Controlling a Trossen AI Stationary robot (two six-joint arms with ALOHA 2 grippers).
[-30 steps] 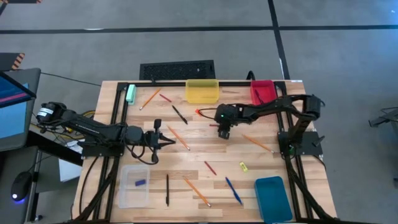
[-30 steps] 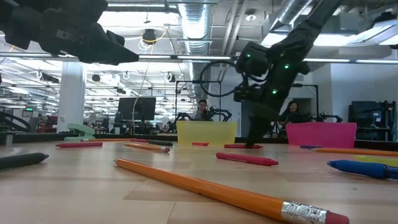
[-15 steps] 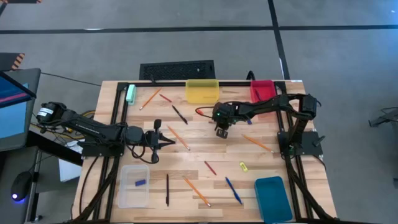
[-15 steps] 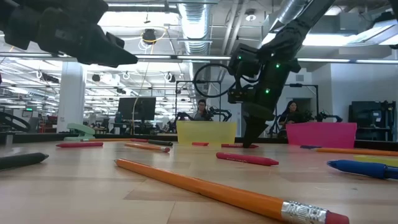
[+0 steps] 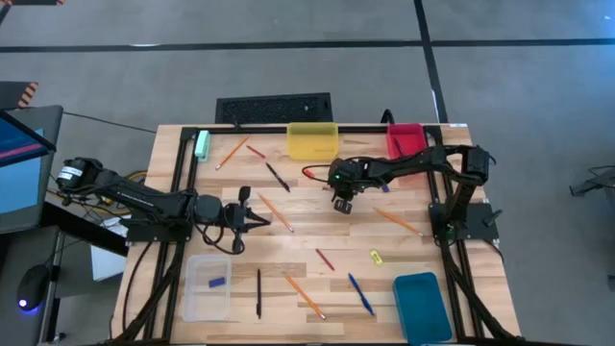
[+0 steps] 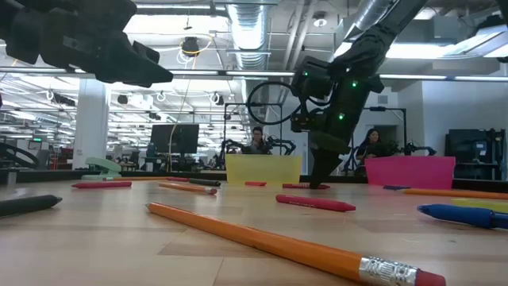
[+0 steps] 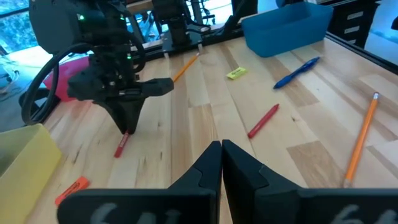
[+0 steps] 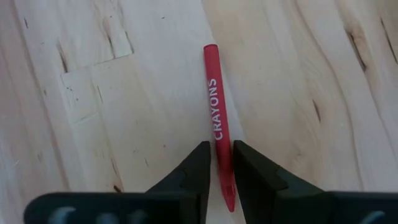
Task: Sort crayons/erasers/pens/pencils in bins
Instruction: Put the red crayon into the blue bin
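1. Counted from above: four bins on the worktop. Yellow bin and red bin at the far edge, clear bin and teal bin at the near corners.
2. Four pencils, long and orange, all loose on the wood.
3. Three pens plainly seen: two black and one blue.
4. Four erasers: a blue one inside the clear bin, another blue one by the right arm, a yellow one out on the wood, and a red-orange one just in front of the yellow bin.
5. Three crayons on the wood: one near the far edge, one mid-worktop, one under the right arm (contents of the red bin too small to tell).
6. Crayon at the right gripper: a slim red stick with white "CRAYONS" lettering along it, lying flat on pale wood between the yellow bin and the red bin, a little nearer the middle.
7. Right gripper pointed down at the worktop, fingers part open around one end of that stick, the rest of it jutting out ahead of the tips.
8. Left gripper held above the wood at the left-centre, fingers pressed together and holding nothing, well apart from that crayon.
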